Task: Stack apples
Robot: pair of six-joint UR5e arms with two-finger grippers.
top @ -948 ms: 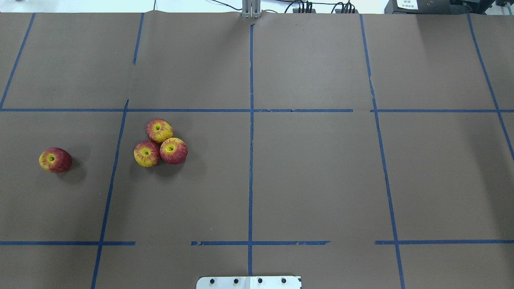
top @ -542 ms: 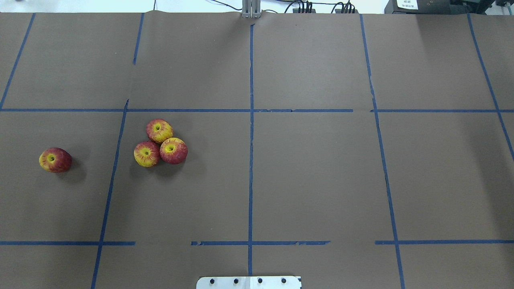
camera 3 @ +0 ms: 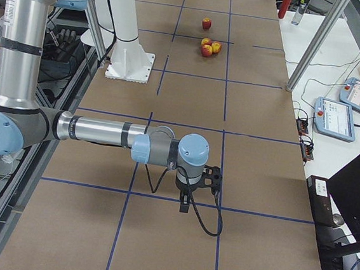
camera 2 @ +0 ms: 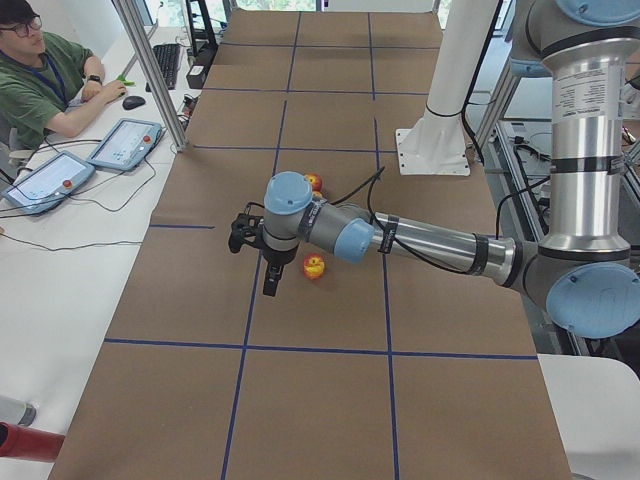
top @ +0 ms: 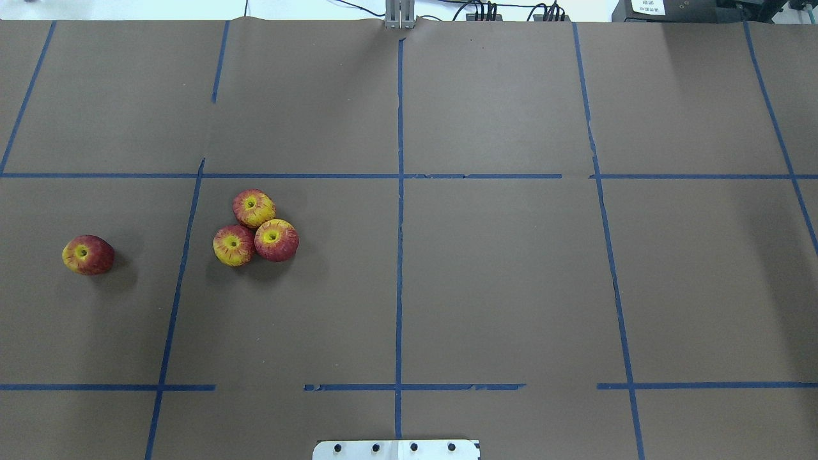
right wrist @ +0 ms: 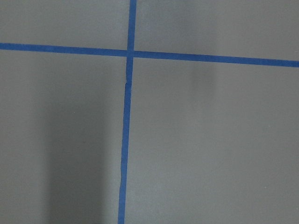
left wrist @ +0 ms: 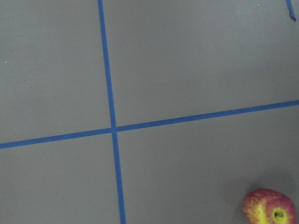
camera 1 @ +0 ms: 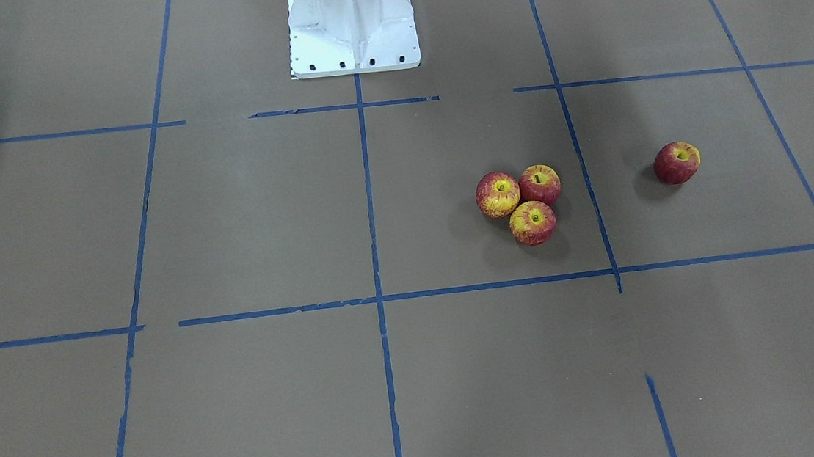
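Note:
Three red-and-yellow apples touch in a cluster on the brown table cover: (top: 254,207), (top: 233,245), (top: 276,239); they also show in the front view (camera 1: 497,193), (camera 1: 540,184), (camera 1: 532,222). A fourth, darker apple (top: 88,254) (camera 1: 677,162) lies alone further to my left and shows low right in the left wrist view (left wrist: 270,206). My left gripper (camera 2: 243,233) hovers beyond that lone apple (camera 2: 314,266); only a black sliver of it shows at the front view's right edge. My right gripper (camera 3: 210,176) hangs far from the apples. I cannot tell whether either is open or shut.
The white robot base (camera 1: 352,20) (top: 396,449) stands at the table's near middle. Blue tape lines grid the cover. An operator (camera 2: 45,70) sits at a side bench with tablets (camera 2: 125,143); more pendants (camera 3: 336,118) lie off the other side.

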